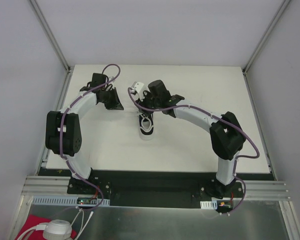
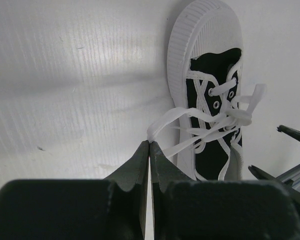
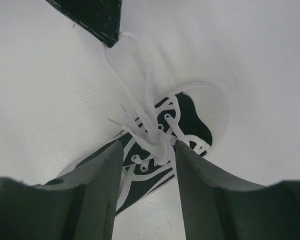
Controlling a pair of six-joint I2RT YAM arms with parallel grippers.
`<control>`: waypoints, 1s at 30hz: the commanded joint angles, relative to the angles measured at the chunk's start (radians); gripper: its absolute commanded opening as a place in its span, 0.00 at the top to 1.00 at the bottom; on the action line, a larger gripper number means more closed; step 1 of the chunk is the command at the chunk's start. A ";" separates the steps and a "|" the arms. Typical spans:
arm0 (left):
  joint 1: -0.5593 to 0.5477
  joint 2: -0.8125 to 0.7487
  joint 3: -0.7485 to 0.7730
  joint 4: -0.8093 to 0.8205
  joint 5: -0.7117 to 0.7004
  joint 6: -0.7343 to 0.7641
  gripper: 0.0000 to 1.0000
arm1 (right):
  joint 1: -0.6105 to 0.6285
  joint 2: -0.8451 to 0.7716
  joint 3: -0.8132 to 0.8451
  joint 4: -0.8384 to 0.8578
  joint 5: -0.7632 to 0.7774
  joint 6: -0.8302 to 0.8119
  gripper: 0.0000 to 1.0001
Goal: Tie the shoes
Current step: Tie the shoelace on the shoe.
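Observation:
The shoe [image 1: 147, 127] is a small black sneaker with a white sole, lying mid-table with its toe toward the arms. In the left wrist view the shoe [image 2: 210, 100] lies ahead to the right. My left gripper [image 2: 149, 143] is shut on a white lace loop [image 2: 165, 122] drawn out sideways from the shoe. My right gripper [image 3: 149, 145] hangs over the shoe [image 3: 190, 117], open, its fingers on either side of the bunched lace knot [image 3: 157, 142]. The left gripper's tip [image 3: 102, 20] pinches the loop's far end. From above, the left gripper [image 1: 119, 104] and right gripper [image 1: 147, 106] sit close together.
The white table [image 1: 200, 150] ends at a metal rail by the arm bases. Grey walls and slanted frame poles [image 1: 50, 35] close in the sides. Purple cables run along both arms. A red cloth [image 1: 37, 225] lies below the near edge.

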 commanded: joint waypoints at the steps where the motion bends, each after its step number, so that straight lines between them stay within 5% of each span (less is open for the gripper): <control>1: 0.000 0.001 0.031 -0.011 0.011 0.006 1.00 | 0.005 0.051 0.071 -0.080 0.014 -0.047 0.51; 18: 0.000 -0.006 0.026 -0.011 0.011 0.007 1.00 | 0.016 0.098 0.085 -0.092 -0.035 -0.040 0.59; 30: 0.000 -0.009 0.026 -0.011 0.011 0.012 1.00 | 0.018 0.109 0.097 -0.088 -0.048 -0.020 0.99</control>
